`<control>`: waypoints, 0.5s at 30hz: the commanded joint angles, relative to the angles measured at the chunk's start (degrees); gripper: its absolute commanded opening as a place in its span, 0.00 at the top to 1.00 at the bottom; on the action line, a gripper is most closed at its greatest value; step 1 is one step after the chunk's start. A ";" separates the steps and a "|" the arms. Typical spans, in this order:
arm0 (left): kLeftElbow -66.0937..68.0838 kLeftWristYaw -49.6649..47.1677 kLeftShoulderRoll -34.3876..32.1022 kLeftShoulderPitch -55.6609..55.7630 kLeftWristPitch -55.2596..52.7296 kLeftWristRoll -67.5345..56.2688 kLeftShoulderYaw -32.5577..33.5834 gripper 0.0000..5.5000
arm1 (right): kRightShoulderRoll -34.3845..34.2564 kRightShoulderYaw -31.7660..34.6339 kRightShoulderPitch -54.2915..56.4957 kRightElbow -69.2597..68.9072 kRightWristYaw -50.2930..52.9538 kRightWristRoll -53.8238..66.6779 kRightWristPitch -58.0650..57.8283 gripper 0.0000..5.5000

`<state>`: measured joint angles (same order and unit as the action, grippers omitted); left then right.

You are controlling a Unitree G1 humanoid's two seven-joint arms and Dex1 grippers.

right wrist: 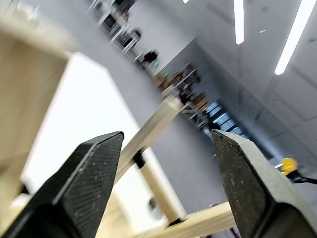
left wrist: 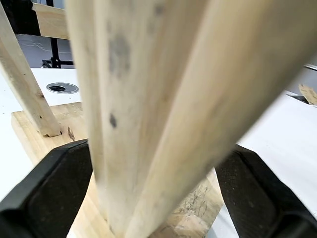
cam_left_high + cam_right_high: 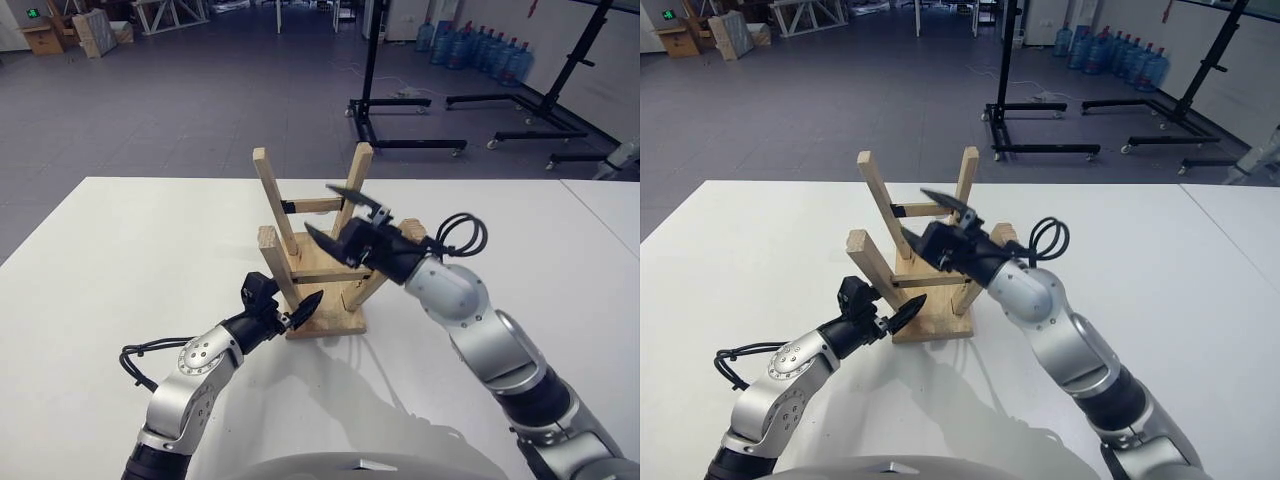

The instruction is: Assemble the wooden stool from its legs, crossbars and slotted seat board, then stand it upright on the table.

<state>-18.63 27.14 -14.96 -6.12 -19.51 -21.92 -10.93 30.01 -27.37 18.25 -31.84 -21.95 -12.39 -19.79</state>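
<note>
The stool point(image 3: 318, 275) sits upside down near the middle of the white table point(image 3: 120, 250), with the slotted seat board point(image 3: 330, 322) flat on the surface and all four legs pointing up and splaying outward. An upper crossbar point(image 3: 312, 205) joins the two far legs, and a lower crossbar point(image 3: 325, 274) runs across between the nearer ones. Down low on the robot's left, the left gripper point(image 3: 296, 308) is at the base of the near-left leg point(image 3: 275, 262), just above the seat board. From its wrist camera, the two black pads point(image 2: 54, 193) sit on either side of that leg, part open, so it's not clamped on the wood. On the other side, the right gripper point(image 3: 318, 207) hangs higher, up among the legs by the upper crossbar. Its two dark fingers point(image 1: 94, 183) are spread wide with nothing held between them, and a leg and a crossbar sit farther off in the gap. The right arm bends in from the robot's right, a loop of black cable at its wrist. Beyond the table are grey floor, black wheeled stands point(image 3: 400, 120) and a row of blue water bottles point(image 3: 480, 45) along the far wall.
</note>
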 commanded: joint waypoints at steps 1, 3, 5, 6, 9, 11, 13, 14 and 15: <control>1.01 0.74 -1.29 0.08 -0.56 1.05 0.60 0.28 | 3.01 -3.41 -3.70 4.95 -4.74 -3.70 -0.71 0.40; 1.40 0.91 -1.38 0.47 -0.44 1.18 0.69 0.28 | 2.87 -3.96 -4.22 6.75 -6.65 -3.99 -1.03 0.40; 1.82 0.95 -1.27 0.77 -0.17 1.40 0.88 0.28 | 2.75 -3.68 -3.76 7.52 -7.53 -4.58 -0.28 0.40; 2.10 0.83 -1.14 0.91 0.06 1.58 1.06 0.28 | 2.72 -3.23 -3.38 7.75 -7.57 -4.79 0.89 0.40; 3.00 0.70 -0.81 1.19 0.69 1.96 1.49 0.28 | 2.02 -1.30 -1.98 8.32 -6.66 -4.85 5.36 0.40; 3.94 0.57 -0.50 1.38 1.43 2.45 1.72 0.28 | -0.24 2.36 0.06 8.28 -4.28 -2.98 9.41 0.40; 4.89 0.47 -0.19 1.64 2.26 3.01 1.95 0.28 | -3.37 7.84 2.03 6.01 -3.67 3.35 12.51 0.40; 5.25 0.42 -0.04 1.78 2.63 3.27 2.14 0.28 | -4.61 10.40 3.00 4.65 -3.90 6.88 14.27 0.40; 5.60 0.31 0.08 1.87 2.99 3.46 2.46 0.28 | -6.02 13.83 4.53 2.36 -4.87 12.68 13.71 0.40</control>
<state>-14.18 28.01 -14.96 -5.09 -17.31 -19.45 -9.29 26.13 -19.08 19.12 -25.52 -25.71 -7.60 -6.90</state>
